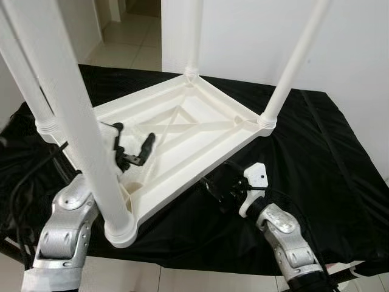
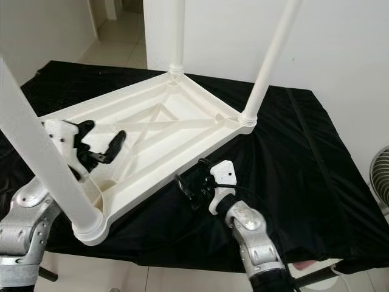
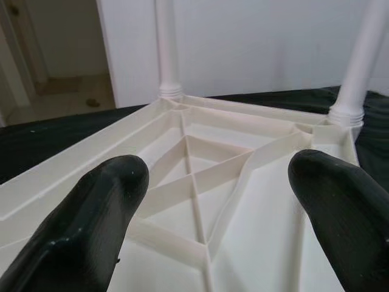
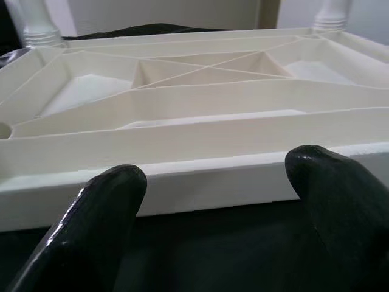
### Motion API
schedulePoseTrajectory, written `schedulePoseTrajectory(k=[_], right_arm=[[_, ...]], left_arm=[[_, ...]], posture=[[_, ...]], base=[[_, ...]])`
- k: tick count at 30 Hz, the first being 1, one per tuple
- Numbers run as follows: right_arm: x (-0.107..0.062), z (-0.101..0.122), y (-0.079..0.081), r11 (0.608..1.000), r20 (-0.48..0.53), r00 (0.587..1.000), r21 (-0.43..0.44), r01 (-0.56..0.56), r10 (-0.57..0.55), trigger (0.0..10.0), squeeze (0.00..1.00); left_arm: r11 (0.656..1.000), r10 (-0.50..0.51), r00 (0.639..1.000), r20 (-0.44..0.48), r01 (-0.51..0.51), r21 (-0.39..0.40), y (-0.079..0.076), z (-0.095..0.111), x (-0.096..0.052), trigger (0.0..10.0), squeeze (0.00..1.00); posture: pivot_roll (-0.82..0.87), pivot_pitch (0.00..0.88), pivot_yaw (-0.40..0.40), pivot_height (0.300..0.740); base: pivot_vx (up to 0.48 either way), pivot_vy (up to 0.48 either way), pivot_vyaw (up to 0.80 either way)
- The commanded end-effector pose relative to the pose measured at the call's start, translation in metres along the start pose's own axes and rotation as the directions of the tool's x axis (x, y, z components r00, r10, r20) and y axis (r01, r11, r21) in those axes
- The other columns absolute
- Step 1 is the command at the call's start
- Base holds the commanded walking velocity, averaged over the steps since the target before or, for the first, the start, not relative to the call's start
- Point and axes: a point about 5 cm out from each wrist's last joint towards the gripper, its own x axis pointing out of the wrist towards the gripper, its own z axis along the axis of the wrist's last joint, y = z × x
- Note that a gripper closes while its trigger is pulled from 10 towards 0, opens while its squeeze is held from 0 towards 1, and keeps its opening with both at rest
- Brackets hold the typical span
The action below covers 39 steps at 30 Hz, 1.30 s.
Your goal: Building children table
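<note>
A white plastic children's table [image 1: 200,177] lies upside down on a black cloth, its ribbed underside facing up. Its legs point upward: a near one [image 1: 79,121], a right one [image 1: 292,67], a far one [image 1: 193,36] and a left one [image 1: 24,79]. My left gripper [image 1: 135,146] hovers open over the underside by the near-left corner; its fingers [image 3: 91,225] frame the crossed ribs [image 3: 194,182]. My right gripper [image 2: 188,188] is open just in front of the table's near rim [image 4: 213,176], low over the cloth, with nothing between its fingers [image 4: 340,201].
The black cloth [image 1: 328,158] covers the whole work surface, with bare room to the right of the table. Cables [image 1: 24,182] hang at the left edge. A white wall stands behind, a doorway [image 1: 130,30] opens at the far left, and a fan [image 2: 380,176] is at the right.
</note>
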Motion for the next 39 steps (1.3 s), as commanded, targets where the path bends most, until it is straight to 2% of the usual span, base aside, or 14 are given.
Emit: schedulePoseTrajectory(k=[1,7,14,17,19,22,24,27,31,32,33,34,36,39], right_arm=[[-0.003,-0.001,-0.003,1.000,-0.011,1.000,-0.005,0.016,-0.016,10.0,0.00],[-0.004,0.001,-0.006,0.999,-0.005,0.999,-0.003,0.053,-0.053,10.0,0.00],[-0.006,0.003,-0.005,0.999,-0.013,0.999,0.005,0.039,-0.039,10.0,0.00],[-0.006,0.003,-0.004,1.000,-0.018,0.999,0.004,0.029,-0.029,10.0,0.00],[-0.005,0.003,-0.005,1.000,-0.019,1.000,0.001,0.024,-0.024,10.0,0.00],[-0.004,0.003,-0.005,1.000,-0.020,1.000,0.002,0.024,-0.024,10.0,0.00],[-0.005,0.004,-0.006,1.000,-0.022,0.999,-0.002,0.024,-0.024,10.0,0.00],[-0.006,0.004,-0.006,1.000,-0.023,0.999,-0.001,0.029,-0.029,10.0,0.00],[-0.007,0.004,-0.006,0.999,-0.025,0.999,0.001,0.034,-0.034,10.0,0.00],[-0.008,0.003,-0.006,0.999,-0.026,0.999,0.001,0.035,-0.035,10.0,0.00],[-0.009,0.002,-0.005,0.999,-0.030,0.999,0.001,0.033,-0.033,10.0,0.00],[-0.009,0.002,-0.004,0.999,-0.031,0.999,0.001,0.032,-0.032,10.0,0.00],[-0.009,0.002,-0.004,1.000,-0.032,0.999,0.001,0.030,-0.030,10.0,0.00],[-0.009,0.002,-0.003,1.000,-0.032,0.999,0.001,0.029,-0.029,10.0,0.00]], left_arm=[[1.000,0.022,1.000,0.004,-0.022,0.013,-0.005,0.003,0.003,10.0,0.00],[1.000,0.031,1.000,0.002,-0.031,-0.005,-0.018,0.004,0.012,10.0,0.00],[0.999,0.043,0.999,-0.002,-0.043,0.000,-0.016,0.005,0.013,10.0,0.00],[0.994,-0.007,0.999,-0.040,0.011,0.106,0.004,-0.001,0.008,10.0,0.00],[0.973,-0.100,0.991,-0.094,0.117,0.199,0.023,-0.004,0.002,10.0,0.00],[0.962,-0.135,0.984,-0.117,0.158,0.224,0.028,-0.005,0.000,10.0,0.00],[0.933,-0.244,0.956,-0.163,0.277,0.229,0.032,-0.008,-0.007,10.0,0.00],[0.909,-0.327,0.924,-0.197,0.365,0.202,0.032,-0.011,-0.014,10.0,0.00],[0.896,-0.362,0.908,-0.210,0.401,0.190,0.032,-0.012,-0.017,10.0,0.00],[0.886,-0.394,0.892,-0.222,0.433,0.166,0.032,-0.013,-0.019,10.0,0.00],[0.845,-0.482,0.833,-0.272,0.524,0.105,0.033,-0.019,-0.028,10.0,0.00],[0.823,-0.516,0.801,-0.305,0.562,0.081,0.034,-0.023,-0.033,10.0,0.00],[0.795,-0.548,0.766,-0.336,0.602,0.077,0.036,-0.028,-0.037,10.0,0.00],[0.779,-0.562,0.753,-0.343,0.621,0.089,0.036,-0.030,-0.039,10.0,0.00]], posture=[[0.10,0.100,-0.016,0.740],[0.09,0.102,-0.003,0.740],[0.09,0.102,-0.005,0.740],[0.10,0.101,-0.013,0.740],[0.10,0.100,-0.016,0.740],[0.10,0.099,-0.016,0.740],[0.09,0.096,-0.013,0.740],[0.08,0.095,-0.011,0.740],[0.08,0.095,-0.011,0.740],[0.08,0.093,-0.008,0.740],[0.08,0.091,-0.009,0.740],[0.07,0.089,-0.010,0.740],[0.07,0.088,-0.010,0.740],[0.07,0.087,-0.010,0.740]], base=[[0.000,0.000,0.00],[0.000,0.000,0.00],[0.000,0.000,0.00],[0.000,0.000,0.00],[0.000,0.000,0.00],[0.000,0.000,0.00],[0.000,0.000,0.00],[0.000,0.000,0.00],[0.000,0.000,0.00],[0.000,0.000,0.00],[0.000,0.000,0.00],[0.000,0.000,0.00],[0.000,0.000,0.00],[0.000,0.000,0.00]])
